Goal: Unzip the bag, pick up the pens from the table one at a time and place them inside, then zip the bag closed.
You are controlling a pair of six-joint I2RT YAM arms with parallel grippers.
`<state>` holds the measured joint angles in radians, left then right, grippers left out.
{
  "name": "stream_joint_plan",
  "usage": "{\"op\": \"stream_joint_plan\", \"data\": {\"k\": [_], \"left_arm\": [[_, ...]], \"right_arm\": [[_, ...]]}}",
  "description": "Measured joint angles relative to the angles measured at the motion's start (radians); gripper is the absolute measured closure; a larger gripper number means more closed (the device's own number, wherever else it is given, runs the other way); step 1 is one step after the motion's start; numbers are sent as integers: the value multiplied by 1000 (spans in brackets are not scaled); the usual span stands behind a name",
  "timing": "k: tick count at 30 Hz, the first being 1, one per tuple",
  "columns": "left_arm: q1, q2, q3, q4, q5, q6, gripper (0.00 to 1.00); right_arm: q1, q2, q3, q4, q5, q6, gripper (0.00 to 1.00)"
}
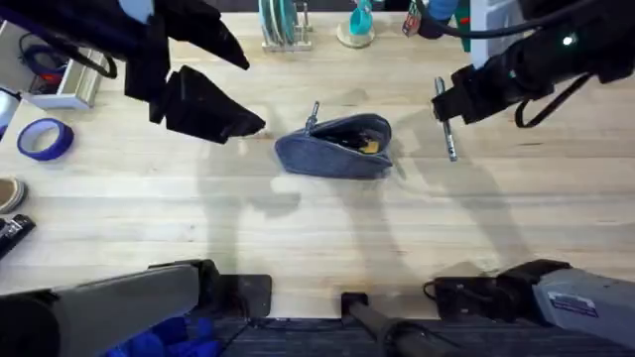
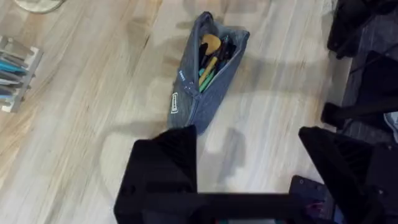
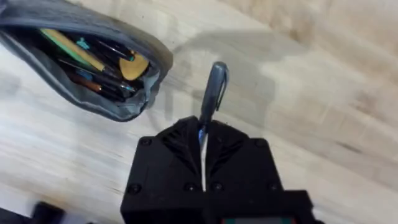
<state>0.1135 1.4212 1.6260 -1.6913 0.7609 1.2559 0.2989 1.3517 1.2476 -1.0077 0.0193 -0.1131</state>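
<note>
Tabletop (image 1: pixel 298 218): pen (image 3: pixel 213 92) clamped between right gripper (image 3: pixel 203 134) fingers, seemingly beside bag (image 1: pixel 337 147).

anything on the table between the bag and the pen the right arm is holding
No, just bare table. In the overhead view the bag lies open, and the pen clamped in the right gripper hangs beside it, with wood between.
</note>
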Motion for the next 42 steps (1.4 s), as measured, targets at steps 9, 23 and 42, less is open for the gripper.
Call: {"op": "stream_joint_plan", "data": {"k": [9, 23, 42], "left_arm": [[0, 0, 0, 0, -1, 0, 5], [0, 0, 0, 0, -3, 0, 5], [0, 0, 0, 0, -3, 0, 6]], "right_arm": [[0, 0, 29, -1, -23, -244, 973], [0, 0, 29, 16, -247, -721, 973], [2, 46, 29, 52, -442, -977, 971]]}}
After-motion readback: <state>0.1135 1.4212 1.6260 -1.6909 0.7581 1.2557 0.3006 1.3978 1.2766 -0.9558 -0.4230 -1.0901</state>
